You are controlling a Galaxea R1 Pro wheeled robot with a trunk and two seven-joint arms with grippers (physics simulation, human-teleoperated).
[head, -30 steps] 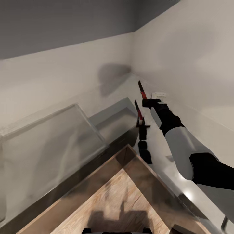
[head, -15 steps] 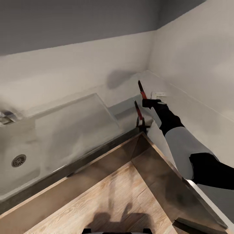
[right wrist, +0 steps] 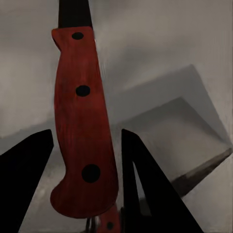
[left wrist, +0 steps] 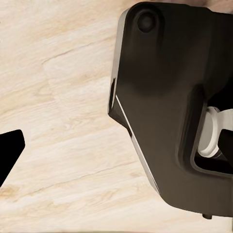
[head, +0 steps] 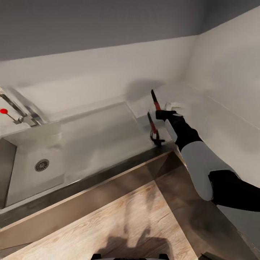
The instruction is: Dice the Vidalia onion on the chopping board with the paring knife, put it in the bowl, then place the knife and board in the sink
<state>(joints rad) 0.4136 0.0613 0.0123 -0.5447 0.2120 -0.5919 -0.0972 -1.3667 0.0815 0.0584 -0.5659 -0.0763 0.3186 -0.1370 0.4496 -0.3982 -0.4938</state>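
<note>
The right gripper (head: 157, 115) is clamping the knife (head: 155, 101) by its red handle, blade pointing up and away, holding it above the countertop (head: 144, 121) just beside the sink (head: 54, 155), likely to drop it in. The left gripper is open and empty.

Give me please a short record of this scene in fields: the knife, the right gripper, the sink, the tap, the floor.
knife: red handle, dark blade pointing up, held above the countertop
right gripper: shut on the knife handle; seen at
sink: grey basin with round drain, nothing seen inside
draining board: flat, beside the basin
tap: chrome with red knob, behind the basin
floor: light wood planks
</note>
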